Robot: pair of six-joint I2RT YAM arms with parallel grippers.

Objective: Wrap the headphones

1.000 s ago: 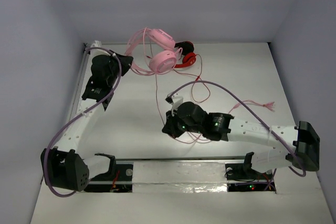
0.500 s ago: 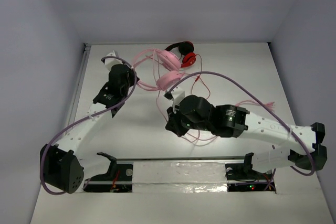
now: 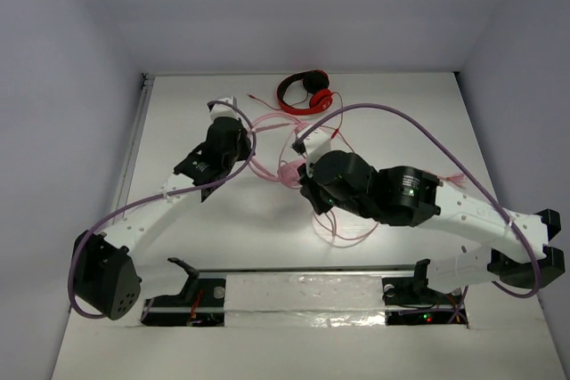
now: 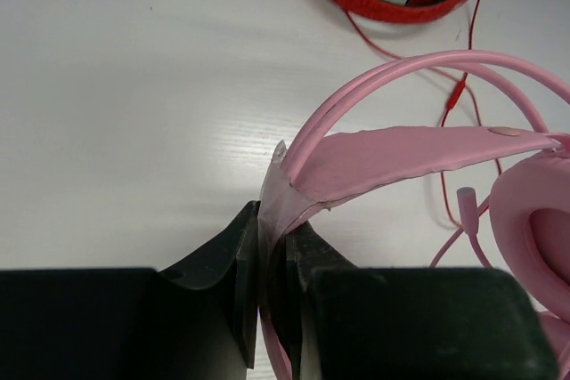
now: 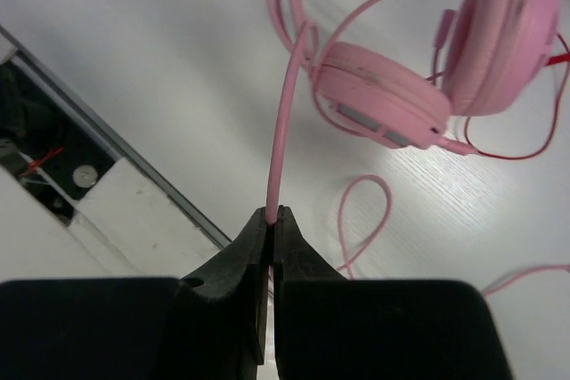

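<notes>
Left pincer (image 4: 274, 242) clamped on headband (image 4: 419, 153) of headphones (image 5: 383, 100); right pincer (image 5: 272, 220) pinched shut on cable (image 5: 283, 131). Headphones just on near side of red headphones (image 3: 303, 93). Cable loops lie loose on tabletop (image 3: 240, 229). Wrapping looks barely begun, winding mostly left.

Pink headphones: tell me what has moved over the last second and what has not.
The left gripper, shut on the headband, carried the pink headphones from the far edge beside the red headphones toward the middle of the table. The right gripper, shut on the pink cable, reached farther out. Both grips held; the red headphones stayed.
</notes>
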